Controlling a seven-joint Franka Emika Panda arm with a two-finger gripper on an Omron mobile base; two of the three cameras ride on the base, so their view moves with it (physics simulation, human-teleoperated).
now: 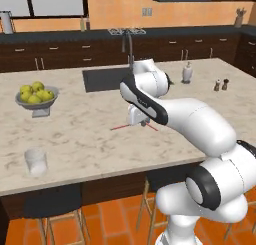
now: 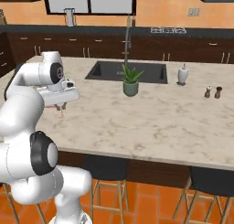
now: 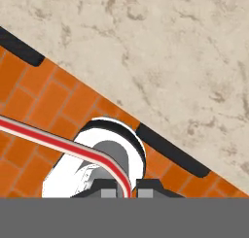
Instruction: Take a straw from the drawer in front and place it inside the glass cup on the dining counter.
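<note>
My gripper (image 1: 143,123) hangs high up by the dining counter's front edge, shut on the thin red straw (image 1: 120,127), which sticks out level to both sides of the fingers. In the right base view the gripper (image 2: 61,108) is at the counter's (image 2: 151,122) left part, with a bit of the straw (image 2: 51,106) showing. The hand view has the straw (image 3: 58,144) running from the left edge into the shut gripper (image 3: 127,189). The glass cup (image 1: 36,161) stands upright near the counter's front left, well left of the gripper. The drawer is out of view.
A grey bowl of yellow-green fruit (image 1: 36,96) stands behind the cup. The inset sink (image 1: 102,79) with its faucet, a potted plant (image 2: 130,83), a soap dispenser (image 1: 187,73) and salt and pepper shakers (image 1: 221,84) lie farther back. Dark stools (image 1: 52,204) stand under the front edge.
</note>
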